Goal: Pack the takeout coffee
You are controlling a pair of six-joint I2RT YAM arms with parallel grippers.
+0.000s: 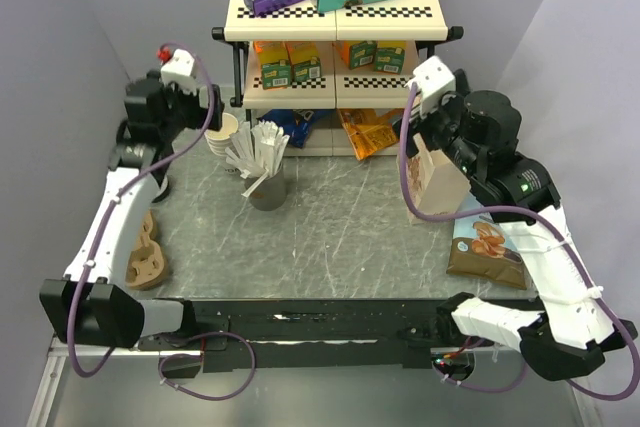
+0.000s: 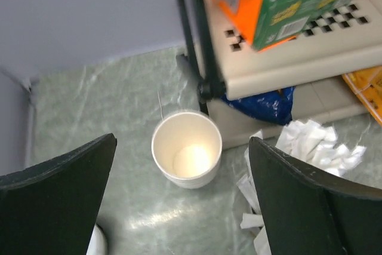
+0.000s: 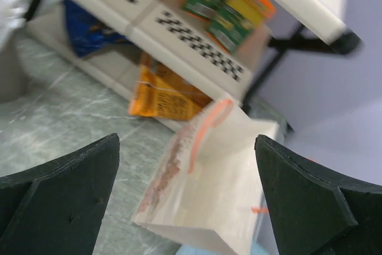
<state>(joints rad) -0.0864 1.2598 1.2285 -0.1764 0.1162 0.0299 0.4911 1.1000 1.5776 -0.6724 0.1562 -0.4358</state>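
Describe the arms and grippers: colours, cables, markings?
The left arm and right arm match: white link shells, black joint housings. A purple cable loops off each wrist beside a white camera block; the left block carries a red plug. A small green light shows on the right arm. The left gripper and right gripper have broad matte-black wedge fingers. No logos legible.

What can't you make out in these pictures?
- Cup: any side print; the left wrist view looks straight into it, and it is too small in the top view.
- Boxes: labels blurred in the right wrist view.
- Bag: its inside; no view looks into it.
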